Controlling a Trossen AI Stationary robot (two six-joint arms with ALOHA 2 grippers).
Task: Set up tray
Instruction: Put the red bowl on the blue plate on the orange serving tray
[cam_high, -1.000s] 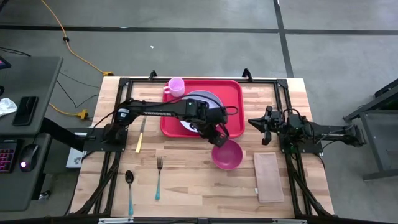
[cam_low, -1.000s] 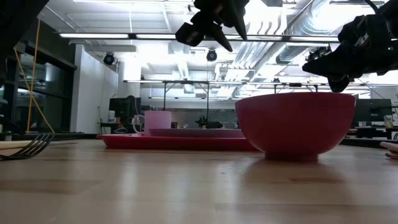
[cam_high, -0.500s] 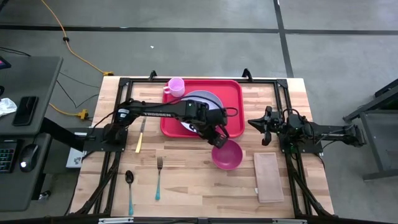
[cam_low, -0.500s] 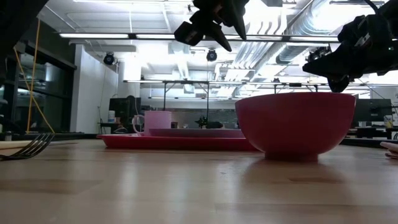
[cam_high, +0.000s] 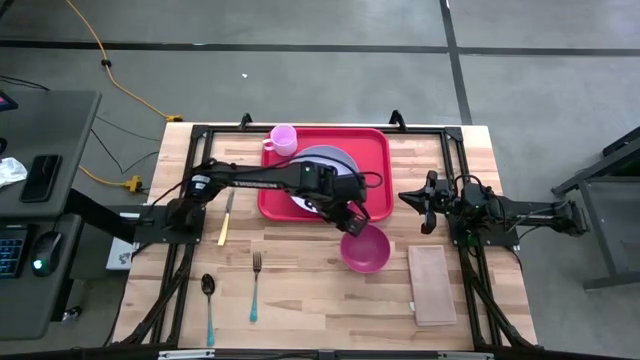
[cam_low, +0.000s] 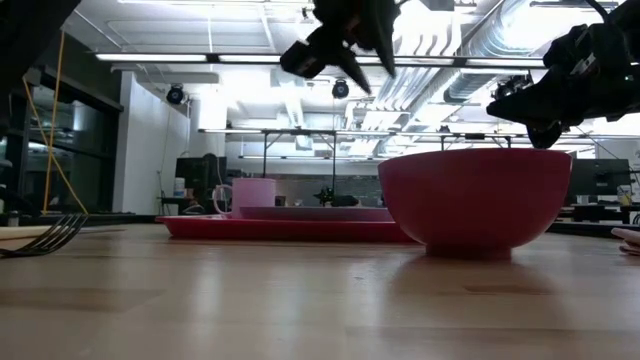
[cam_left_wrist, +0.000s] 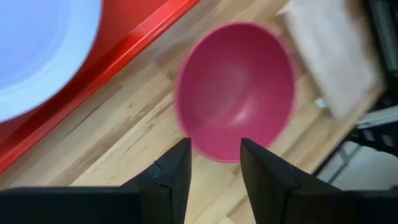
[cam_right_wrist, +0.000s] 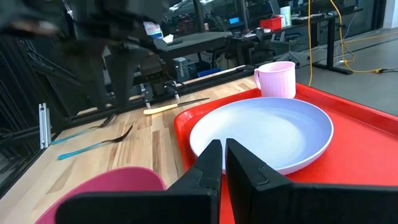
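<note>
We see the left gripper (cam_high: 352, 222) — jaws apart — above the magenta bowl (cam_high: 365, 249); the red tray (cam_high: 375, 170) lies at the table's far edge; right gripper (cam_high: 420, 204) — jaws together — waits beside.

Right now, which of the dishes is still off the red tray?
The magenta bowl: it sits on bare wood beside the tray, under the open left claw. The lavender plate and pink cup are on the tray.

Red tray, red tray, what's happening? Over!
Left end effector open, above magenta plastic bowl. Right end effector shut, waiting at table's right side. Flat red plastic tray holds lavender plate and pink mug. Nothing blocking.
</note>
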